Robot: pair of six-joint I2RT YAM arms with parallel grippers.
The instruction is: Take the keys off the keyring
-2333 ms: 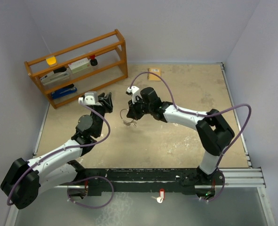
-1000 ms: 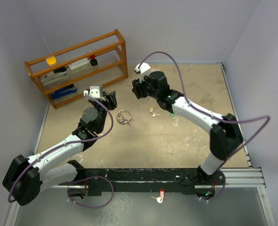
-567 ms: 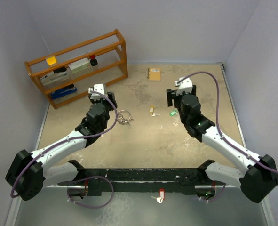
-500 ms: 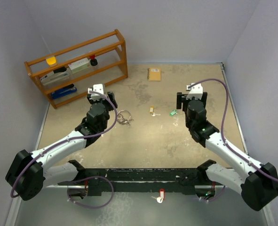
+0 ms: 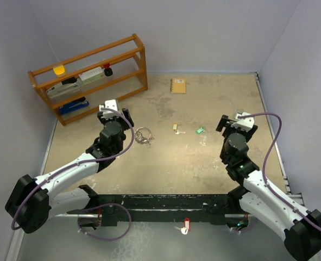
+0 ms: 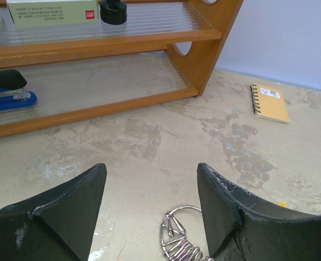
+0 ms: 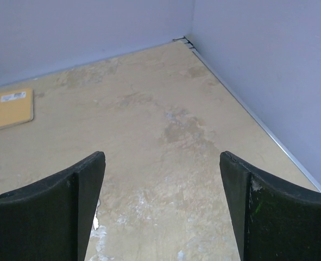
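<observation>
From above, the left tool stands open over the worktop, with nothing between its jaws. The keyring lies flat on the worktop at about 4 o'clock from that tool, near it but not touching. The brass-gold key lies at 3 o'clock from the keyring, well apart from it. The green-headed key lies at 3 o'clock from the brass one, also loose on the worktop. The right tool is at 3 o'clock from the green key, apart from it, jaws spread and empty. A tan notebook lies at 12 o'clock from the brass key, near the far wall. A wooden shelf rack stands at 10 o'clock from the left tool.

In the left wrist view, the left tool gapes wide with bare worktop between its dark fingers. The keyring shows at 6 o'clock, just inside the right-hand finger and partly cut off by the frame edge. The shelf rack fills 11 to 12 o'clock and holds a blue stapler. The notebook lies at 2 o'clock.

In the right wrist view, the right tool is spread wide over bare worktop, holding nothing. The notebook sits at 9 o'clock.
</observation>
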